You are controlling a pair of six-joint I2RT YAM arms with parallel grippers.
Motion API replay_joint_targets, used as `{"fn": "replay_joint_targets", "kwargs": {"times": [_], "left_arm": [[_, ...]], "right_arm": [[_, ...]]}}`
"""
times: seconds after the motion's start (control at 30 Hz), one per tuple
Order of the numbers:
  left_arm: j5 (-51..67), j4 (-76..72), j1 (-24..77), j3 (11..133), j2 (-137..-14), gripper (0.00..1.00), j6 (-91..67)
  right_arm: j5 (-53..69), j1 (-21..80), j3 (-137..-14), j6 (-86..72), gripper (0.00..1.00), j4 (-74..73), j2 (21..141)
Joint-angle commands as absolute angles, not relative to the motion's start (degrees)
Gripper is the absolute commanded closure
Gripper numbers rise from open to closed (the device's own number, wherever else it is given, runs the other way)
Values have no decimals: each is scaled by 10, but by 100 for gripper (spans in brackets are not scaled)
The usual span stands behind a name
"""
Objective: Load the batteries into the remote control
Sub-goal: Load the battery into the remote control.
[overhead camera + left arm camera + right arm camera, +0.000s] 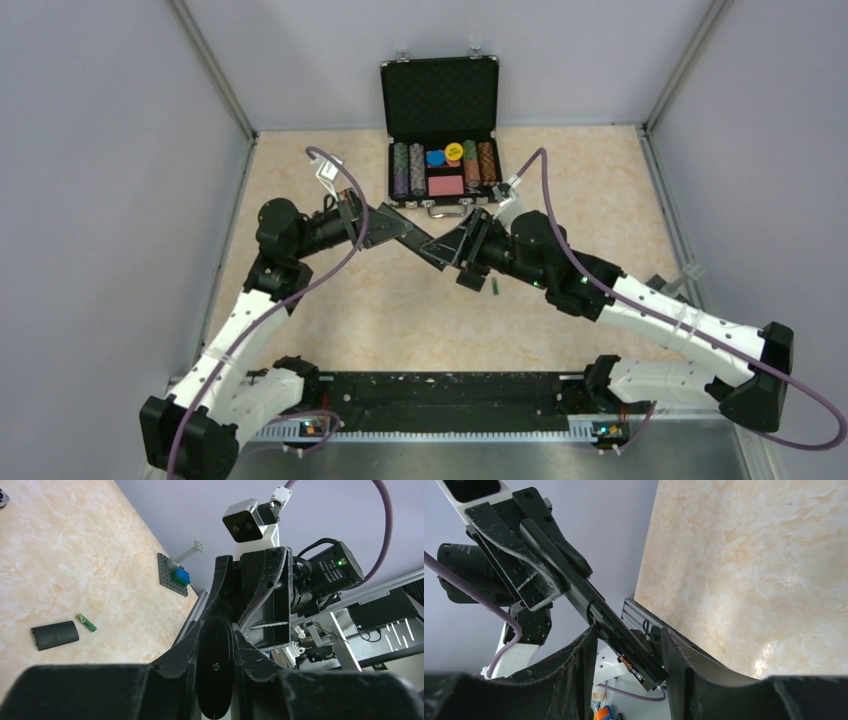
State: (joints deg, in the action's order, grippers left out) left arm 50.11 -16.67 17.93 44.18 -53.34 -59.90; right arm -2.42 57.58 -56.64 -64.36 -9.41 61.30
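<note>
Beige marbled table (330,330), grey walls on three sides; open chip case (440,95) at 12 o'clock. Left gripper (403,232) is clamped on one end of the remote control (589,600) and holds it off the table as a slanted bar, free end pointing to about 4 o'clock in the top view. Right gripper (468,252) meets that free end, fingers (676,670) spread either side and not closed on it. Recess contents too dark to read. Black cover piece (55,635) lies flat on the table, one battery (86,622) just beside it and apart, at about 5 o'clock from the right gripper. Second battery not located. Handling judgement: remote light, stiff, smooth-faced; best gripped across its narrow edges, clear of the recess. Battery very light, hard, round, so likely to roll or squirt out of the pads; pinch at mid-length, across the axis, gently.
</note>
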Motion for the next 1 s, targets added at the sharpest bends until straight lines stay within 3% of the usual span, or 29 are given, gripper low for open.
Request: {"fn": "replay_joint_targets", "kwargs": {"times": [0.0,0.3,0.7,0.8,0.97], "left_arm": [[500,-193,181,456,-524,100,-596],[488,-198,181,467,-537,100,-639],[503,-215,181,485,-566,100,-723],[501,-199,181,488,-564,100,-706],[497,-152,181,490,-558,100,-661]], "right_arm": [[-7,574,-564,-641,56,-79,611],[-5,570,-545,-629,58,-60,602],[-11,566,-511,-620,50,-35,591],[-13,564,-511,-622,42,-32,583],[-17,561,-515,-615,16,-25,560]]}}
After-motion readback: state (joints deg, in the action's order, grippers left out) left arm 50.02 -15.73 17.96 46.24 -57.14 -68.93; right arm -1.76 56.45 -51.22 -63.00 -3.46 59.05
